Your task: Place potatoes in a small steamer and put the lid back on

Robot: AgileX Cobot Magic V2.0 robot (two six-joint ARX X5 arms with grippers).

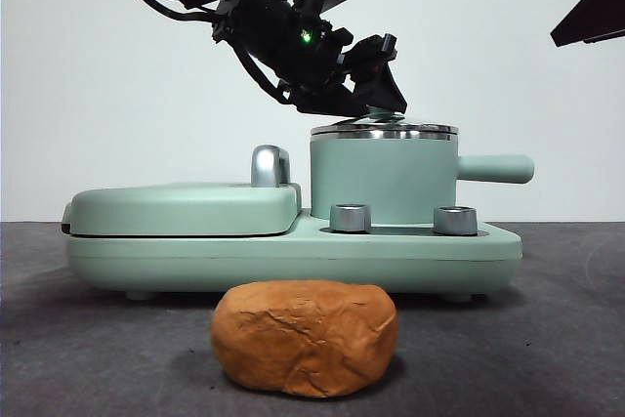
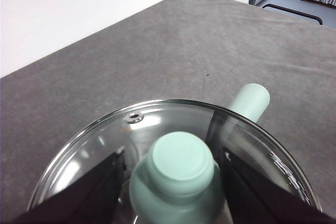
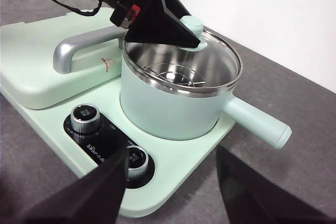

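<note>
- Bench [image 1: 576, 358] of grey cloth carries a mint-green cooker base [image 1: 410, 251] with two knobs.
- Small steamer [image 1: 383, 183] stands on that base, its side handle pointing away from the griddle cover [image 1: 186, 207].
- Bread roll [image 1: 305, 337] lies on the bench in front of the base, apart from it.
- Lid [image 3: 218, 59] sits on the steamer's rim.
- Left gripper [image 2: 173, 166] is closing on the lid's knob [image 2: 178, 163].
- Right gripper [image 3: 170, 182] hangs released nearby.

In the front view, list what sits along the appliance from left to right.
Griddle cover → chrome handle → left knob → steamer, its lid on top with the left gripper at it → right knob → steamer's side handle.
</note>
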